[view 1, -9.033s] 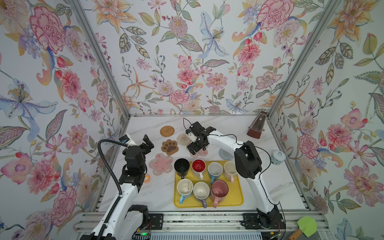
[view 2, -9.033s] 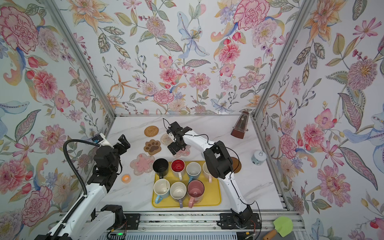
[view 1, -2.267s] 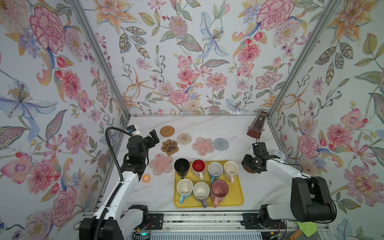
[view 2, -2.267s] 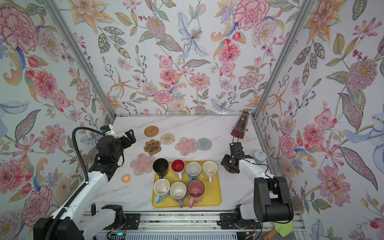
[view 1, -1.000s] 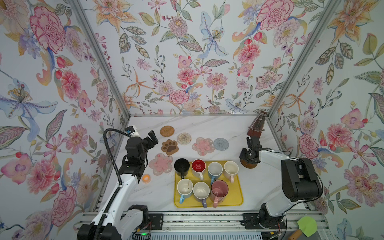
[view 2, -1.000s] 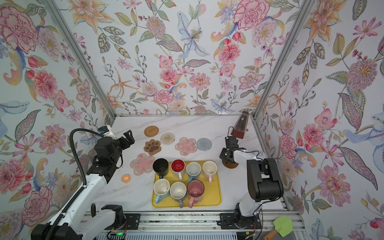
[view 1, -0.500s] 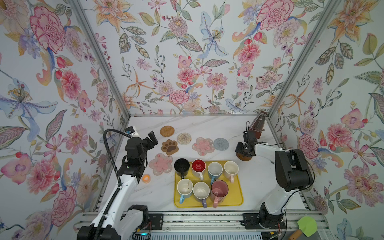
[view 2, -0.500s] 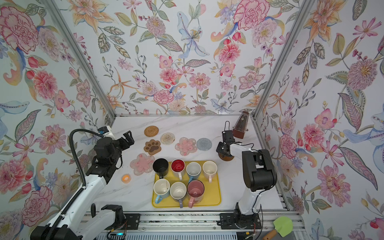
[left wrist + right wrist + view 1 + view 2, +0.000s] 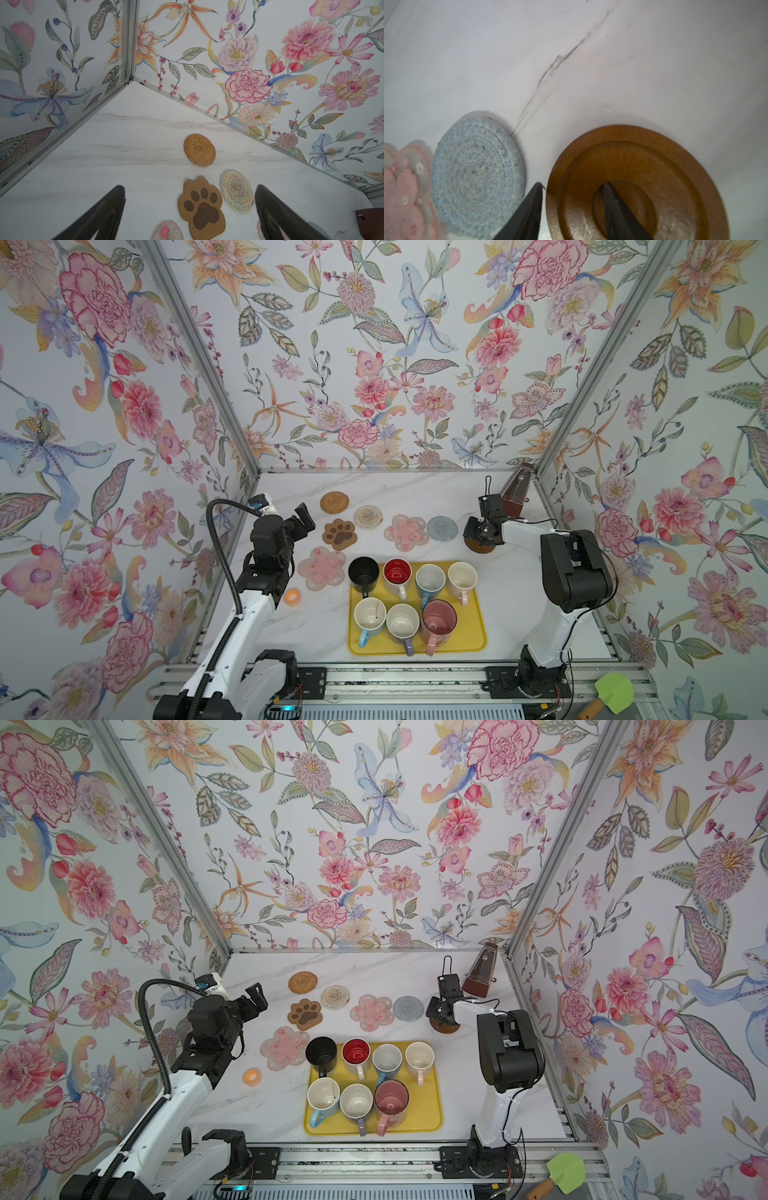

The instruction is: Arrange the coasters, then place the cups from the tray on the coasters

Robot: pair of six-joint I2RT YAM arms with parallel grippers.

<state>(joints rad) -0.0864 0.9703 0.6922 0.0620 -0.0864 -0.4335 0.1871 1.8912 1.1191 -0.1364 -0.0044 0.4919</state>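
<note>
- Cups point(image 9: 402, 620) first: all seven sit on the yellow tray point(image 9: 478, 641) at the front of the table point(image 9: 415, 489).
- right gripper point(image 9: 573, 184) is low over the dark brown disc point(image 9: 643, 158). Its jaws are roughly half apart, with one finger just outside the rim and the other in the centre dip. Honestly can't tell if it's really pinching.
- That disc is just beside the grey-blue coaster point(image 9: 441, 526), at the right end of the coaster row.
- left gripper point(image 9: 304, 519) is spread wide with nothing in it, up in the air near the paw coaster point(image 9: 339, 534).
</note>
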